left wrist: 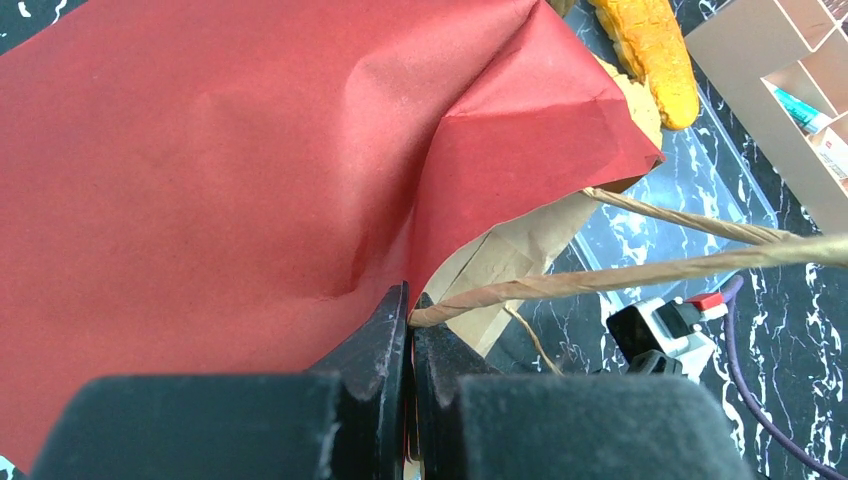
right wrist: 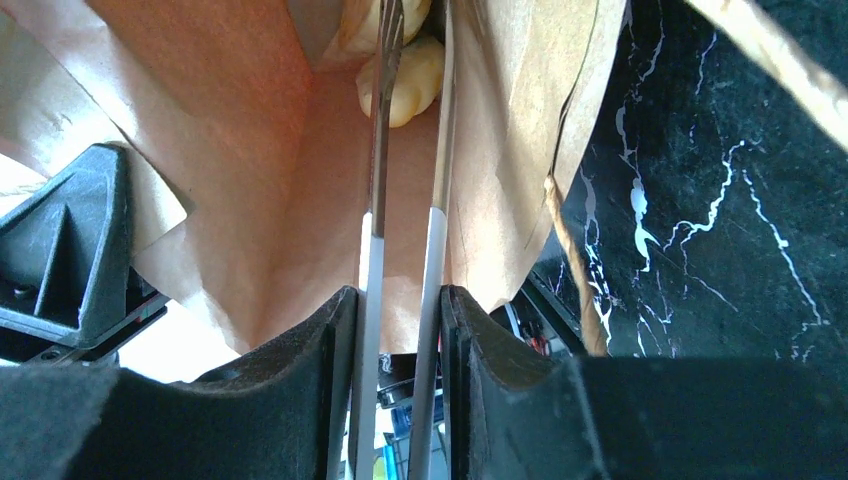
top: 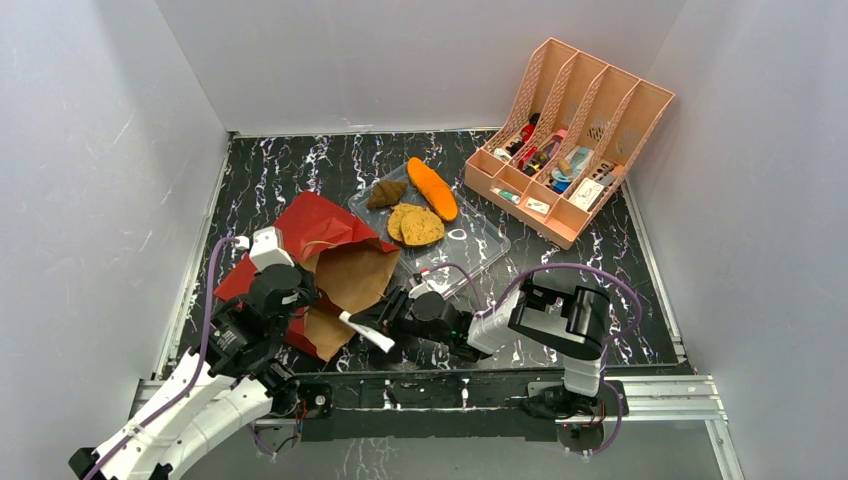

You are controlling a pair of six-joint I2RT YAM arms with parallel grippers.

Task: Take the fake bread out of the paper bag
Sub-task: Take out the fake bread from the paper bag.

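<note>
I note my left gripper (left wrist: 410, 308) pinched tight on the red paper bag's (left wrist: 200, 150) twisted handle (left wrist: 600, 275), my right gripper (right wrist: 400, 300) clamped on metal tongs (right wrist: 376, 190) reaching a pale bread piece (right wrist: 418, 85) inside the bag, and an orange loaf (top: 432, 188) lying on the clear tray (top: 470, 250).

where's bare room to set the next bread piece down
Bare: the near half of the tray, between the rounds and the right claw, and the table behind the bag. Crowded: the tray's far corner with the loaf and lump, and the bag mouth, where the tongs and left claw sit close.
</note>
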